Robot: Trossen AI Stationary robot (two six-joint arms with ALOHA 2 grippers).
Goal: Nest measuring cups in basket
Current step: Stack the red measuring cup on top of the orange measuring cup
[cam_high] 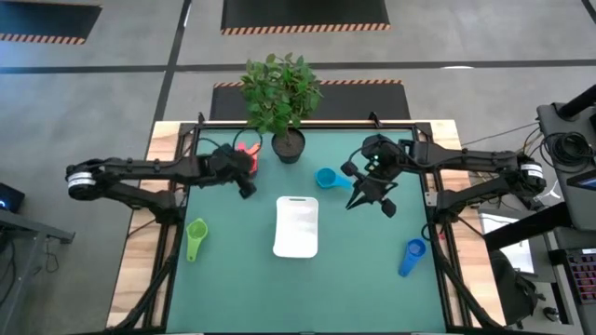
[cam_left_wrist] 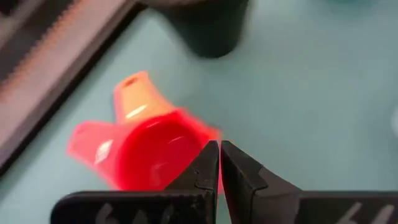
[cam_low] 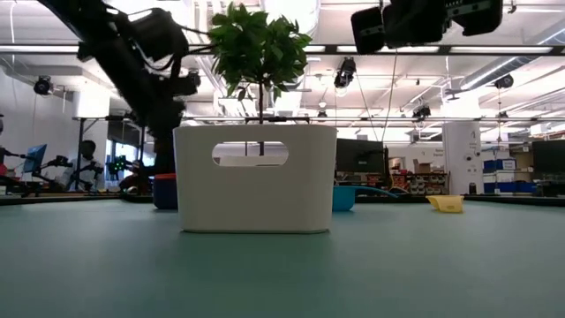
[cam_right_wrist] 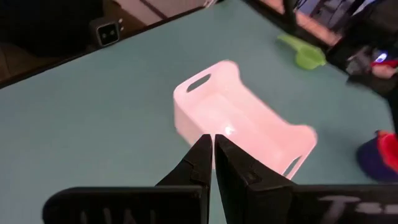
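A: Green bench (cam_high: 354,279), white basket (cam_high: 297,226) dead centre and empty, so nothing is nested yet.

B: Cups lie scattered around the basket: teal cup (cam_high: 328,178) behind it, green cup (cam_high: 196,237) left, blue cup (cam_high: 413,256) right.

A: Left gripper (cam_left_wrist: 219,163) hangs over the red cup (cam_left_wrist: 149,155) beyond the basket's far-left corner, jaws closed, holding nothing. Probably lining up a pick.

B: Right gripper (cam_right_wrist: 213,155) hovers just past the basket, jaws shut and empty too.
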